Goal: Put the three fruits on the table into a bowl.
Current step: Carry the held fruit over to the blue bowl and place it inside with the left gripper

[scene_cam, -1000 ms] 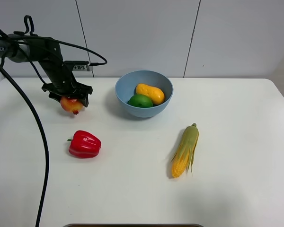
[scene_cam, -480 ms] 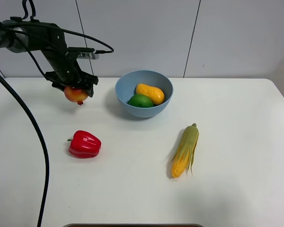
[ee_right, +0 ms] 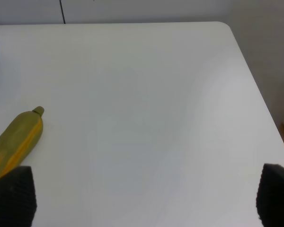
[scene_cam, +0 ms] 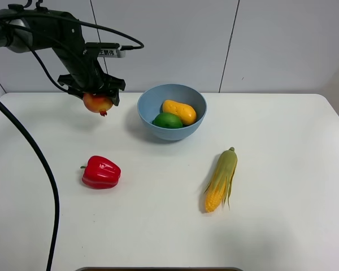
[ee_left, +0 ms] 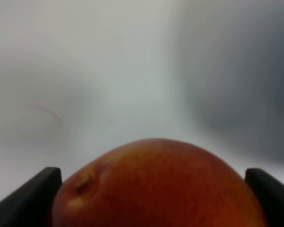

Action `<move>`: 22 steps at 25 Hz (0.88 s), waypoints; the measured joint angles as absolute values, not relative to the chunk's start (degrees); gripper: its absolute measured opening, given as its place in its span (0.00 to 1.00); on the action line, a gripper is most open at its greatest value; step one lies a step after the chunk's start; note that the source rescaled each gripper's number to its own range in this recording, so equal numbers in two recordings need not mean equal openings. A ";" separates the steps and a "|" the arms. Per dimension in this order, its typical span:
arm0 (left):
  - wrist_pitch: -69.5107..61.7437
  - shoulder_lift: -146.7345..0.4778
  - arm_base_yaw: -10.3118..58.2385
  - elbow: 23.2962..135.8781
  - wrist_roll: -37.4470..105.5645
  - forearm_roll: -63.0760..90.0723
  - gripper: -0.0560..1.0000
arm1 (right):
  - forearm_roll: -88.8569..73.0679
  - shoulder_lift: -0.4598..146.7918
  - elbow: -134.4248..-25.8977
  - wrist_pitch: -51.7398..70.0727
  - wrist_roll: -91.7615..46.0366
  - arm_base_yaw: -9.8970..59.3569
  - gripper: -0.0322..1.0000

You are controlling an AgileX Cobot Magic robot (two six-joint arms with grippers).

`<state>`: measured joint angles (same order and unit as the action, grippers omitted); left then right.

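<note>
- Fruits: we count two of three done. Lime [scene_cam: 167, 120] and mango [scene_cam: 179, 111] lie in the bowl [scene_cam: 148, 98].
- Pomegranate [scene_cam: 98, 103] is the one left; it hangs off the table [scene_cam: 282, 169], left of the bowl and near its rim, clamped in the left gripper [scene_cam: 96, 90].
- Right gripper [ee_right: 142, 201] is spread wide and empty over bare table near the corn [scene_cam: 220, 180].
- Pepper [scene_cam: 101, 172] and corn are not ours to move.
- We judge what remains: carry over the bowl, let go.

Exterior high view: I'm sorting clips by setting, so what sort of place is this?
Probably a robot test bench, not a kitchen: a bare white table against plain wall panels, a cabled arm whose left gripper holds a pomegranate-like fruit, and a light-blue bowl.
</note>
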<state>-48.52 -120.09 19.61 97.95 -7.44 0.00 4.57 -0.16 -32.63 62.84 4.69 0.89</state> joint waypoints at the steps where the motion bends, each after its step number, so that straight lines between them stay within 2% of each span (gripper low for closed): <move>1: -48.83 -120.09 20.15 99.14 -7.74 0.00 0.06 | 4.51 -0.16 -32.63 62.84 4.69 0.89 0.93; 9: -47.47 -119.84 25.50 106.87 -10.50 0.00 0.06 | 4.38 -0.16 -32.63 62.84 4.69 0.89 0.93; 22: -34.81 -122.08 33.59 107.19 -11.39 4.70 0.06 | 4.32 -0.16 -32.63 62.84 4.69 0.89 0.93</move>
